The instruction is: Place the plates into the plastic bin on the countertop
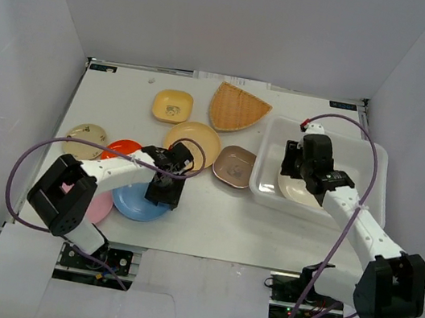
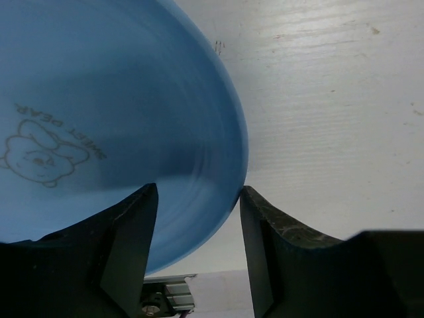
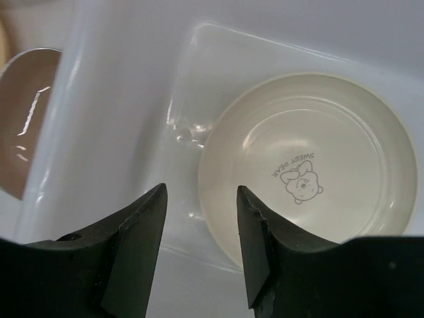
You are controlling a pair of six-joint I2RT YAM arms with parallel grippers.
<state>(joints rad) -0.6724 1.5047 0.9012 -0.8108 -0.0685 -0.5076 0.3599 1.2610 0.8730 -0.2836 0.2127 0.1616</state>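
The bin point(image 1: 271, 157) sits at three o'clock, one plate point(image 3: 308, 169) inside; other plates point(image 1: 200, 136) spread from nine to twelve.

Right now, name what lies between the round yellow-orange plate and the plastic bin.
The brown rounded-square plate lies there, seen in the top external view.

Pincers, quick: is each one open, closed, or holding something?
Left pincer: open, at the blue plate's rim, not clamped.
Right pincer: open, empty, over the cream plate in the plastic bin.
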